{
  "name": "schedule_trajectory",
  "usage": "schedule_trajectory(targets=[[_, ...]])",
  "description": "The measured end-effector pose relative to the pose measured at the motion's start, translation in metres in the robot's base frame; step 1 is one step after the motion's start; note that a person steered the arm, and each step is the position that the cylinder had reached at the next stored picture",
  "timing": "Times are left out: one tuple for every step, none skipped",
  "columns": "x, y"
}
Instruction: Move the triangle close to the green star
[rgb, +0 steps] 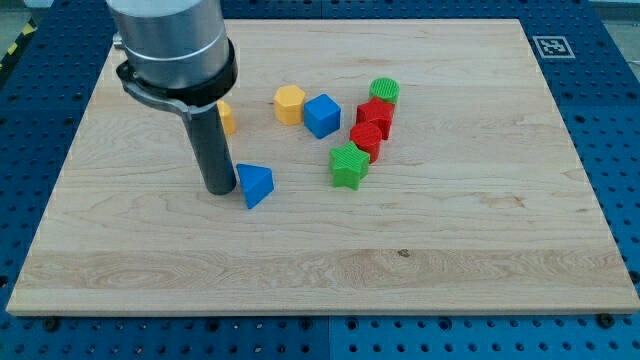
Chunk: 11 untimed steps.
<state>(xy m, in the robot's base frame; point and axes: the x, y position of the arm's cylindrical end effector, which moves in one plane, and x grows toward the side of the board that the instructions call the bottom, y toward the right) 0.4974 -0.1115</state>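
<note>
The blue triangle (255, 184) lies on the wooden board (450, 250), left of centre. The green star (348, 165) sits about a hundred pixels to the triangle's right, slightly higher in the view. My tip (219, 189) rests on the board just left of the triangle, touching or nearly touching its left side. The thick dark rod rises from there to the arm's grey body at the view's top left.
A blue cube (322, 115) and a yellow block (290, 104) sit above the gap between triangle and star. Two red blocks (374, 117) (367, 138) and a green cylinder (384, 91) line up above the star. Another yellow block (227, 117) is partly hidden behind the rod.
</note>
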Motion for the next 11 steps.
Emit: schedule_trajectory(targets=[[0.021, 0.004], [0.015, 0.006], [0.002, 0.006], [-0.012, 0.01], [-0.013, 0.023], [-0.013, 0.042], [-0.015, 0.047], [-0.039, 0.047], [-0.012, 0.074], [0.002, 0.081], [0.015, 0.09]])
